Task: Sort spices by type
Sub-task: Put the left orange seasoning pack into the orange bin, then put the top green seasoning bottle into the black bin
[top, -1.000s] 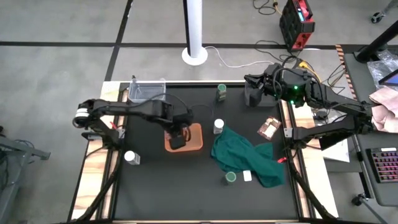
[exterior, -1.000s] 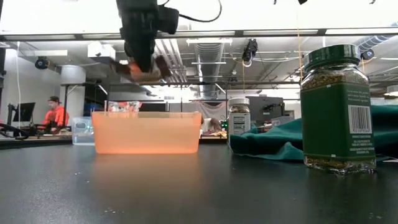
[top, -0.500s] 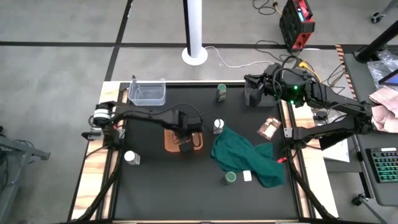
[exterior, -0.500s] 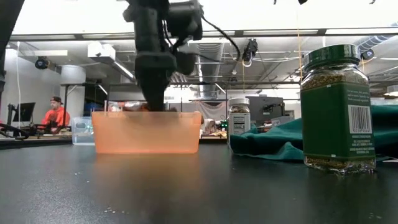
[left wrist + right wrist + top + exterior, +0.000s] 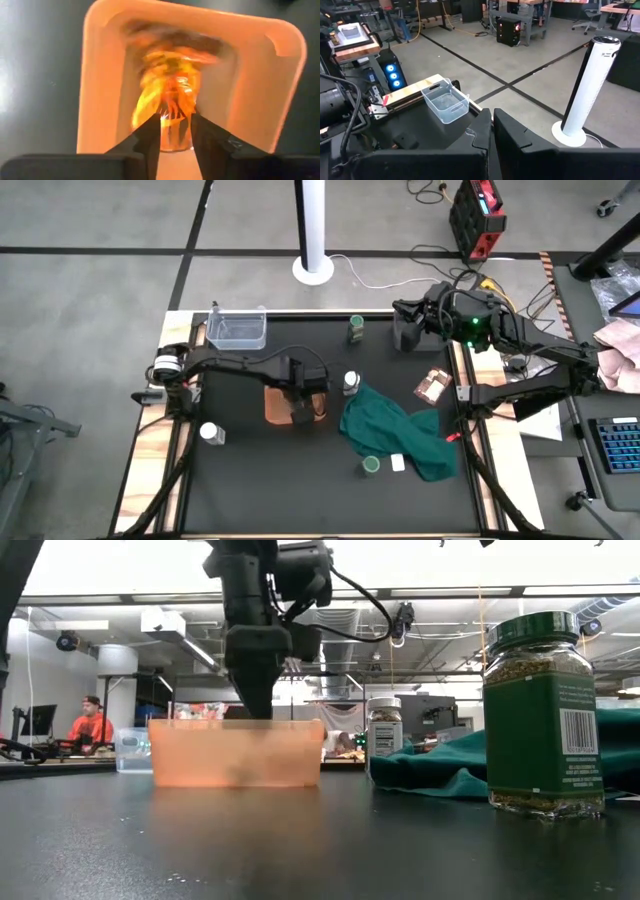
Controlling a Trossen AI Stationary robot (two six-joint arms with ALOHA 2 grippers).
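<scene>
Blur hides most of the orange-red packet (image 5: pixel 170 107) being let go by the left gripper's (image 5: pixel 174 131) opening jaws.

My left gripper (image 5: pixel 175 142) has matt dark fingers letting go of a shiny, crinkled foil packet (image 5: pixel 167 102) inside a smooth translucent orange plastic tray (image 5: pixel 272 406). The tabletop (image 5: pixel 260 480) is matt black; the green cloth (image 5: pixel 400 430) looks soft and rumpled.

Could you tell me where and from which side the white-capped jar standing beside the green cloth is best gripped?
Grip the white-capped jar across its cap or upper body, coming straight down from above: it stands upright, and the green cloth crowds its base on one side.
</scene>
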